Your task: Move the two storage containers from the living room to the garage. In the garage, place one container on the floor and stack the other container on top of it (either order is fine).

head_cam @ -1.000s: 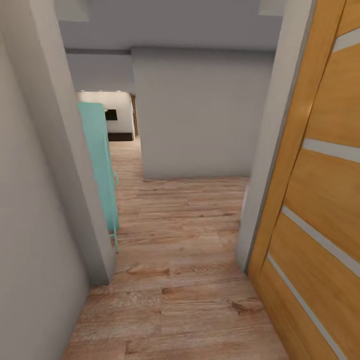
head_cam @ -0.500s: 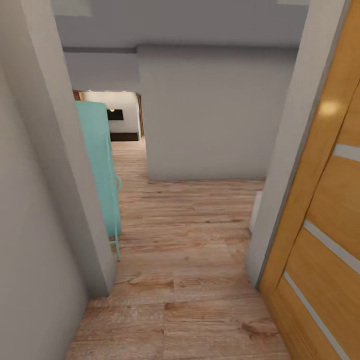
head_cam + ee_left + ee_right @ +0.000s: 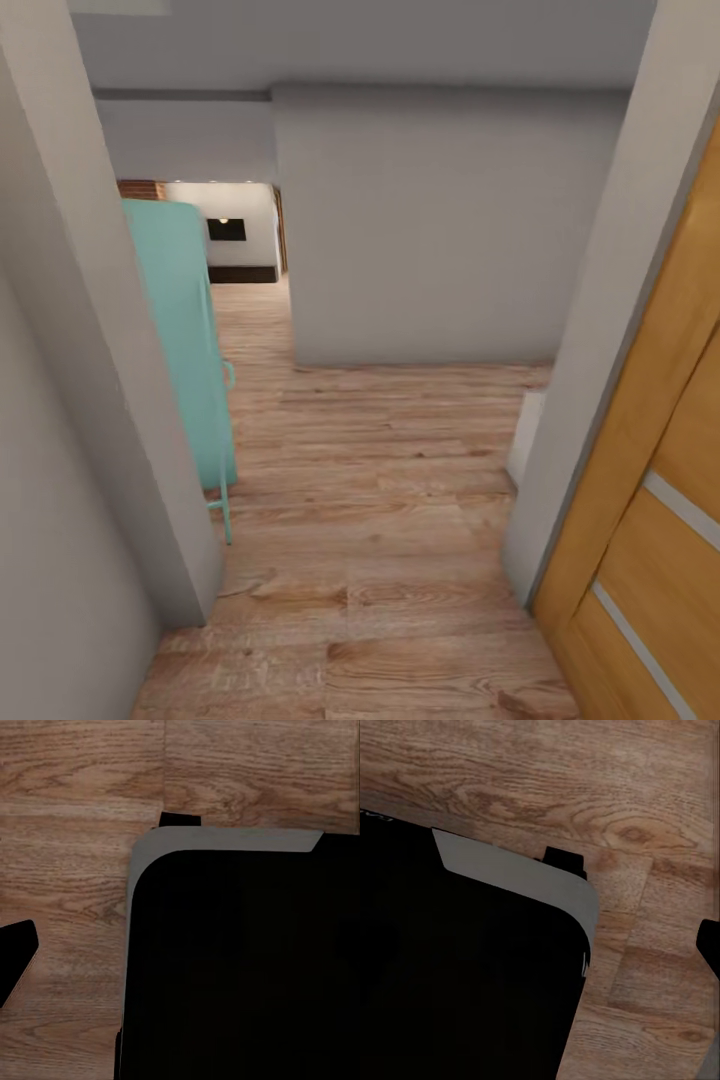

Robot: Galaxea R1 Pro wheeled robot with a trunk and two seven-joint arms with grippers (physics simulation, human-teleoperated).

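A narrow passage with light wood-plank flooring [image 3: 380, 480] is seen from the head view, bounded by pale grey walls [image 3: 430, 220], a turquoise standing board and a wood-panelled door [image 3: 650, 480]. Neither storage container is in sight, so the task is judged barely begun (the robot appears in transit). Whether each tool is spread or pressed together cannot be told: a dark body [image 3: 240, 967] over planks is what the wrist views give.

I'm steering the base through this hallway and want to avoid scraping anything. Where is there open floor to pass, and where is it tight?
Open wood floor runs ahead to the grey wall, and a corridor continues between that wall and the teal standing board. It is tight between the left wall corner and the right door frame, with the wooden door alongside.
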